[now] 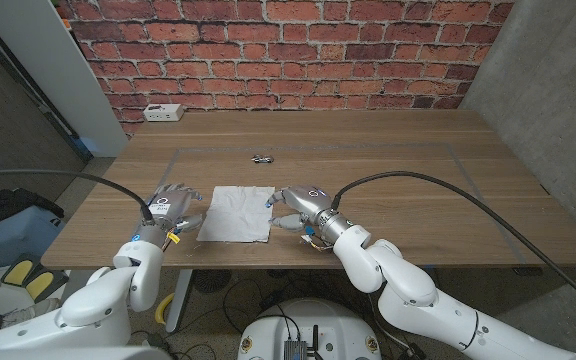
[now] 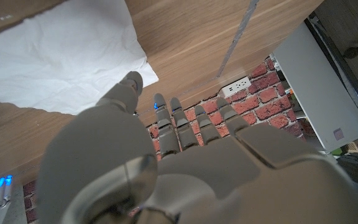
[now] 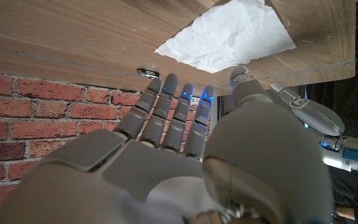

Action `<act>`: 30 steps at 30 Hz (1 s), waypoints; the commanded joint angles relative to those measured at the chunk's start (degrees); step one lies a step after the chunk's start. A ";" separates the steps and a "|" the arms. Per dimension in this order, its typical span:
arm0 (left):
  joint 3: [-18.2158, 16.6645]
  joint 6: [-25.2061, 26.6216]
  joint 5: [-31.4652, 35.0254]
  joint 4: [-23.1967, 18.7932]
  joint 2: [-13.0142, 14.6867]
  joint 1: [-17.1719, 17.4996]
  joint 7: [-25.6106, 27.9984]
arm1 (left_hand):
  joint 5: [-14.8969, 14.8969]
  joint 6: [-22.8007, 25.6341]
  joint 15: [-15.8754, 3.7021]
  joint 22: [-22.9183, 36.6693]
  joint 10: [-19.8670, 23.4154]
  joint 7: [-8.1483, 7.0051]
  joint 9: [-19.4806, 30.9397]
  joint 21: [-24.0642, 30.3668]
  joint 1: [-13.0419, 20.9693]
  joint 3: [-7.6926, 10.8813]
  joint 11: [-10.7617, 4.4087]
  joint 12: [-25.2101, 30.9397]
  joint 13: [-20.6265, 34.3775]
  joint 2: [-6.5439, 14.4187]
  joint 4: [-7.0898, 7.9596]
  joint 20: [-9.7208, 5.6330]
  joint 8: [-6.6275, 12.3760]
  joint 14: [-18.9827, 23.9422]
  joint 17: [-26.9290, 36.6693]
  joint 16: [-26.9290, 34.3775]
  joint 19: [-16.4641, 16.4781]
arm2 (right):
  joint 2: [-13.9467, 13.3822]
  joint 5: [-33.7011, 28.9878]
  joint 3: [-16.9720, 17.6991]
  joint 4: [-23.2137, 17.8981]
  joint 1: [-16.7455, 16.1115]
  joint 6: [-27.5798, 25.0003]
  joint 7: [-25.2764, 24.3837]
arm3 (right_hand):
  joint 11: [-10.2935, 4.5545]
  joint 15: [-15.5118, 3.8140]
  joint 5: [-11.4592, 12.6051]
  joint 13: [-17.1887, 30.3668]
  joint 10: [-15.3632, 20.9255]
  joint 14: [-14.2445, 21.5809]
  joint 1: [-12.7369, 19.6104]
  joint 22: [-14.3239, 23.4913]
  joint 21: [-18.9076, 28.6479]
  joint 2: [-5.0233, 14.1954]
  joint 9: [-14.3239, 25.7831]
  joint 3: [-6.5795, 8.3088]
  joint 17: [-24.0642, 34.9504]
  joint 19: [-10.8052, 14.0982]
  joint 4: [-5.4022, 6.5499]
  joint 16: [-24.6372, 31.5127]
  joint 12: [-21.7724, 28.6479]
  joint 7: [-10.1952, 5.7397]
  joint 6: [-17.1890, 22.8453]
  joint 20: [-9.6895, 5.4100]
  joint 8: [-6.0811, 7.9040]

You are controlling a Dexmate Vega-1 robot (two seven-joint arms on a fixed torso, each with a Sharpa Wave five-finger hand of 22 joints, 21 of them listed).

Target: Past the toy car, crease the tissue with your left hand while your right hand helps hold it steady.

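Note:
A white crumpled tissue (image 1: 235, 214) lies spread on the wooden table near the front edge; it also shows in the wrist views (image 2: 55, 56) (image 3: 229, 34). Behind it, toward the wall, sits a small dark toy car (image 1: 263, 158) (image 3: 148, 73). My left hand (image 1: 171, 207) (image 2: 166, 155) stands just off the tissue's left edge with fingers spread and nothing in it. At the tissue's right edge is my right hand (image 1: 301, 205) (image 3: 179, 143), fingers apart, fingertips reaching the paper's border. They do not press on it.
A white power strip (image 1: 162, 113) (image 2: 236, 87) lies at the table's back left by the brick wall. A thin outlined rectangle (image 1: 368, 148) marks the tabletop. The front edge of the table runs close under both hands.

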 commanded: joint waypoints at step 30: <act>4.43 0.34 -15.69 -2.71 9.04 -6.11 -4.49 | 0.38 6.09 4.20 0.32 -10.82 -8.30 0.01 -1.59 2.34 -4.62 4.11 -2.89 2.77 0.40 0.24 1.91 -1.25 -12.28 -0.17 -0.82 -7.19 | 3.97 -2.62 -2.95 3.18 0.58 -0.12 5.11 | -2.47 -9.65 2.09 4.44 0.50 -2.39 8.77 0.91 0.08 1.37 0.67 -4.65 14.73 -2.33 0.32 12.56 2.92 -1.70 1.28 -0.32 -3.10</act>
